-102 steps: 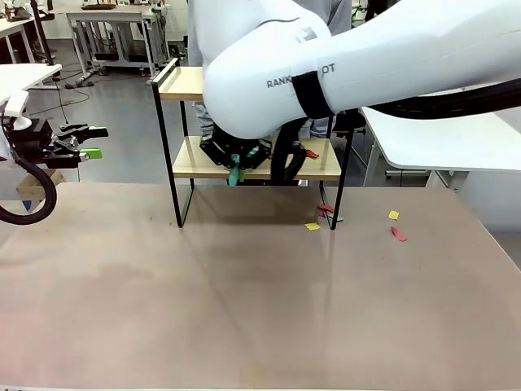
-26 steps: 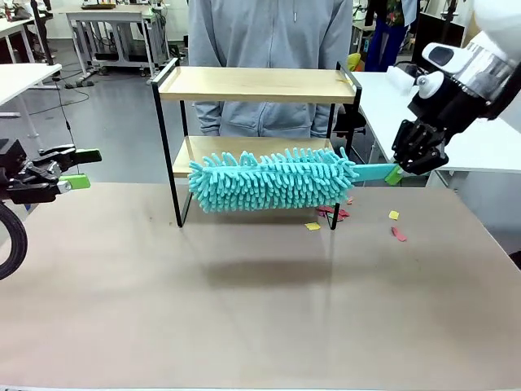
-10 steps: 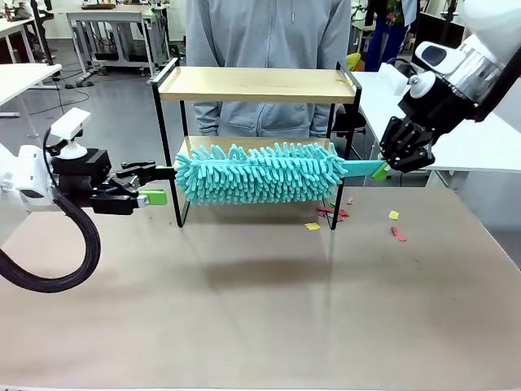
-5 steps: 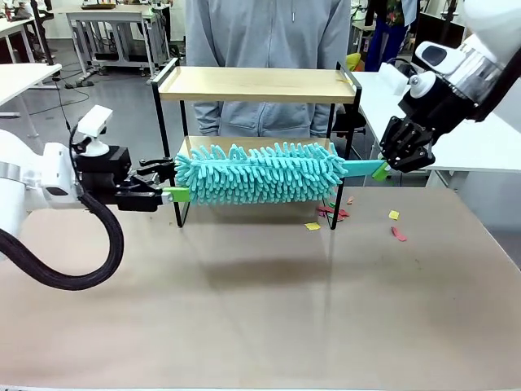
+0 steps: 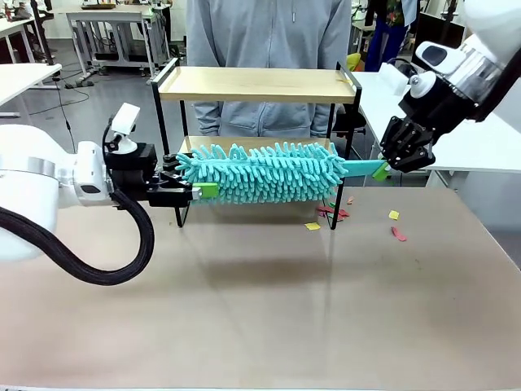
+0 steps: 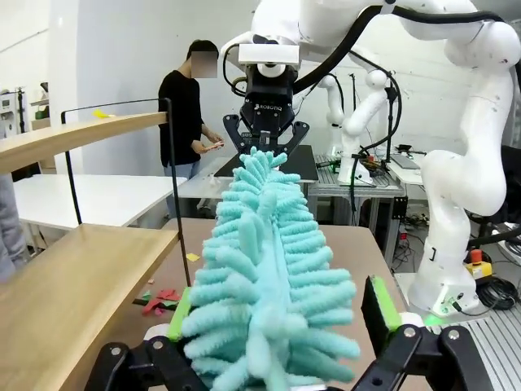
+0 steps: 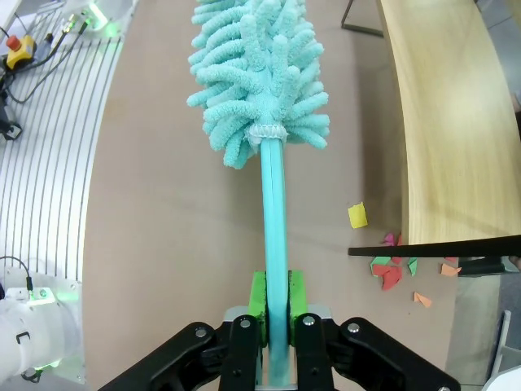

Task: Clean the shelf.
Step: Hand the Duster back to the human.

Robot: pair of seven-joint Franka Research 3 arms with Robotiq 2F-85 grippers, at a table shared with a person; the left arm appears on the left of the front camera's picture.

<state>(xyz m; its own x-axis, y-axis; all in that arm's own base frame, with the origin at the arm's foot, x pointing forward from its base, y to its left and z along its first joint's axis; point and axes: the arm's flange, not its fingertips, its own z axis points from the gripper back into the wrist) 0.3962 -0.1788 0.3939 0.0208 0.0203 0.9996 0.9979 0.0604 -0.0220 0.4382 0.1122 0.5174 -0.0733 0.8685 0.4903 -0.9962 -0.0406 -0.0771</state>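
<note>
The shelf (image 5: pixel 256 84) stands at the table's far side, its lower board (image 6: pixel 65 285) partly hidden in the front view by a fluffy teal duster (image 5: pixel 260 173). The duster hangs level in front of that board. My right gripper (image 5: pixel 383 169) is shut on its flat teal handle (image 7: pixel 274 244), pads pinching it near the end (image 7: pixel 275 314). At the duster's free left end is my left gripper (image 5: pixel 191 184), open, its green-padded fingers (image 6: pixel 378 303) on either side of the fluffy head (image 6: pixel 264 269) without squeezing it.
Coloured paper scraps (image 5: pixel 326 212) lie on the table by the shelf's right leg, with a yellow one (image 5: pixel 313 226) and a red one (image 5: pixel 399 235) farther out. A person (image 5: pixel 269 32) stands right behind the shelf. White tables stand to the right.
My left arm has slid right until its open fingers straddle the duster's free end. The right gripper has risen a little and brought the duster to where it now hangs level.
</note>
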